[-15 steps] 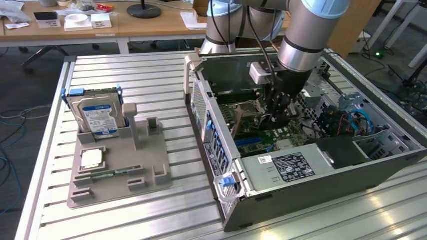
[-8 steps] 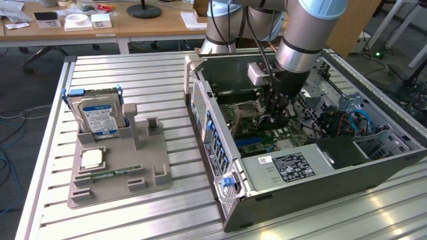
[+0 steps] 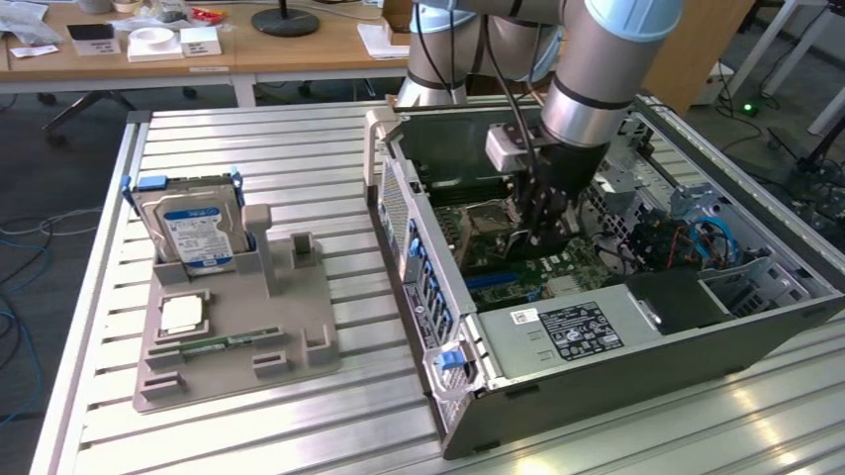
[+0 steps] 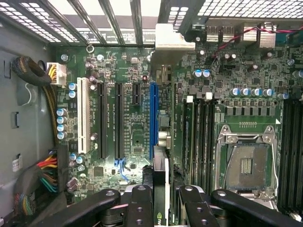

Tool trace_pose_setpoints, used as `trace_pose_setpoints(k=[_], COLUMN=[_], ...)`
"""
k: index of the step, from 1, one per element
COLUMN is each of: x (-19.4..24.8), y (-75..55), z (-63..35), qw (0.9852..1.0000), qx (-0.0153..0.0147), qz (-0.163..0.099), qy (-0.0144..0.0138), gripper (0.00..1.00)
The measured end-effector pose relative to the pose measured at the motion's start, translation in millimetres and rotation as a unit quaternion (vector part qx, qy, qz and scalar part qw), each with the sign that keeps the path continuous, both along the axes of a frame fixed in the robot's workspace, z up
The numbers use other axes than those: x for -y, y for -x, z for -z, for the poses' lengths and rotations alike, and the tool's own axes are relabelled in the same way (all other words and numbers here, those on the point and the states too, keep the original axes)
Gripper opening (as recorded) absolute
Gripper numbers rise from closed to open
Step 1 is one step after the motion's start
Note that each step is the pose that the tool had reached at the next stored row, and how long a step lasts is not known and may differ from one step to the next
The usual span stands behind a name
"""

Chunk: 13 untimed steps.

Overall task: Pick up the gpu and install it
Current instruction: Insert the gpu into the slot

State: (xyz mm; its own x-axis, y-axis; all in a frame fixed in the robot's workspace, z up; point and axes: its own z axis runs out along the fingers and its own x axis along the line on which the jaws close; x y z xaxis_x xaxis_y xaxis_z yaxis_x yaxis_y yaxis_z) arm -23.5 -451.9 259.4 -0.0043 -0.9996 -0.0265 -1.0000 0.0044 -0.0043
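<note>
My gripper [image 3: 539, 216] reaches down into the open computer case [image 3: 436, 297] and is shut on the gpu [image 3: 547, 242], a dark card held upright on its edge above the green motherboard [image 3: 528, 267]. In the wrist view the gpu [image 4: 161, 182] is seen edge-on between the two black fingers [image 4: 142, 203]. Its silver end bracket [image 4: 171, 40] points at the slotted rear wall of the case. The card hangs just beside and along the long blue slot [image 4: 153, 120]; whether it touches the slot I cannot tell.
Black slots [image 4: 102, 120], a white slot [image 4: 84, 116], memory slots and the CPU socket [image 4: 246, 165] surround the blue slot. Cable bundles [image 4: 45, 175] lie by the case wall. Outside, a grey holder [image 3: 237, 336] carries the hard drive [image 3: 196, 233] and a memory stick [image 3: 225, 343].
</note>
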Motion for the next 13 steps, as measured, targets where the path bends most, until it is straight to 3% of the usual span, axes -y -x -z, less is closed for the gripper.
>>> trace_pose_setpoints(k=[13], x=[0.9], y=[6.2], z=[0.2], qw=[1.0000], qx=[0.0006], qz=[0.000], qy=[-0.0002], gripper=[0.26])
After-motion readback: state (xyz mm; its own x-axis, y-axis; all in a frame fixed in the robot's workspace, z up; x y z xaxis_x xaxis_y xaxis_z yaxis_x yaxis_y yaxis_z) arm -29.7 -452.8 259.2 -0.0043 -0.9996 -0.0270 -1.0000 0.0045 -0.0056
